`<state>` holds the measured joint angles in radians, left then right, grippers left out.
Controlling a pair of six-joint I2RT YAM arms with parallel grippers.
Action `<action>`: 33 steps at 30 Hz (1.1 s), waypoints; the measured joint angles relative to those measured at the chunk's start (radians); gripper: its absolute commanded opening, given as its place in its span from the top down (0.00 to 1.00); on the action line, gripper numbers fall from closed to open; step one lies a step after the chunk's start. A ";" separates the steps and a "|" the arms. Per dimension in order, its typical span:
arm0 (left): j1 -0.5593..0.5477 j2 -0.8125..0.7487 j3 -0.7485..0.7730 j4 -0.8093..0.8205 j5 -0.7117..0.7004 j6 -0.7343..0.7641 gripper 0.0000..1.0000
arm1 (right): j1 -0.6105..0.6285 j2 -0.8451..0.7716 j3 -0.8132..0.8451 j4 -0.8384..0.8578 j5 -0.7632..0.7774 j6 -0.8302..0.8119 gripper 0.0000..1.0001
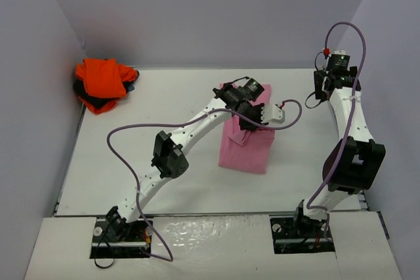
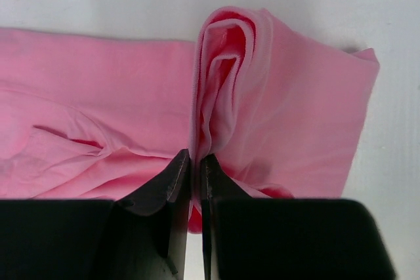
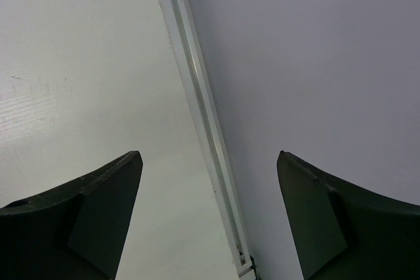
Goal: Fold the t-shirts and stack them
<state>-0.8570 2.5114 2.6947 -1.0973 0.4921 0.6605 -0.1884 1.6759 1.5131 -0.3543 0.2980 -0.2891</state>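
tabletop (image 1: 131, 162): white; we logged all shirts on it.
pink t-shirt (image 1: 246, 152): centre, partly folded, one ridge bunched up.
orange t-shirt (image 1: 102, 80): heaped on a dark t-shirt (image 1: 79, 88), far-left corner.
left claw (image 2: 195, 168): clamped on the pink ridge.
right claw (image 3: 209, 155): apart, holding nothing, at the far-right edge.
risk, we judged: the thin pinch could slip, or drag layers and undo the fold.

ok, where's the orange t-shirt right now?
Top view: the orange t-shirt is bunched in the far-left corner of the table, on top of a dark shirt, well left of the pink shirt.
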 measured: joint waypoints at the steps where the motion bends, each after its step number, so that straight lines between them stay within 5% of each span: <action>1: 0.012 0.012 0.010 0.004 0.002 0.000 1.00 | -0.003 0.013 0.002 0.003 0.000 0.000 0.19; 10: 0.111 0.135 0.092 0.070 0.006 0.006 0.98 | -0.007 0.105 0.004 0.006 -0.013 -0.002 0.19; 11: 0.119 0.148 0.097 0.079 0.004 0.006 0.73 | -0.007 0.110 0.006 0.006 -0.016 -0.001 0.19; 12: 0.124 0.161 0.105 0.087 0.003 0.005 0.71 | -0.007 0.114 0.010 0.006 -0.019 -0.001 0.19; 14: 0.129 0.191 0.124 0.109 0.000 0.002 0.45 | -0.007 0.120 0.021 0.008 -0.025 0.000 0.19; 16: 0.130 0.213 0.137 0.127 -0.002 -0.004 0.51 | -0.007 0.125 0.029 0.010 -0.029 0.001 0.19; 27: 0.117 0.228 0.183 0.159 -0.008 -0.010 0.44 | -0.002 0.179 0.039 0.029 -0.059 0.005 0.20; 30: 0.115 0.222 0.184 0.153 -0.029 -0.009 0.56 | 0.003 0.176 0.039 0.035 -0.076 0.005 0.21; 32: 0.114 0.206 0.177 0.146 -0.047 -0.008 0.76 | 0.011 0.169 0.039 0.036 -0.091 0.002 0.29; 33: 0.114 0.194 0.170 0.143 -0.055 -0.008 0.90 | 0.016 0.164 0.039 0.035 -0.103 -0.001 0.40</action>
<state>-0.7428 2.7055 2.8651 -0.9539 0.4368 0.6528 -0.1721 1.8398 1.5524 -0.3191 0.1947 -0.2906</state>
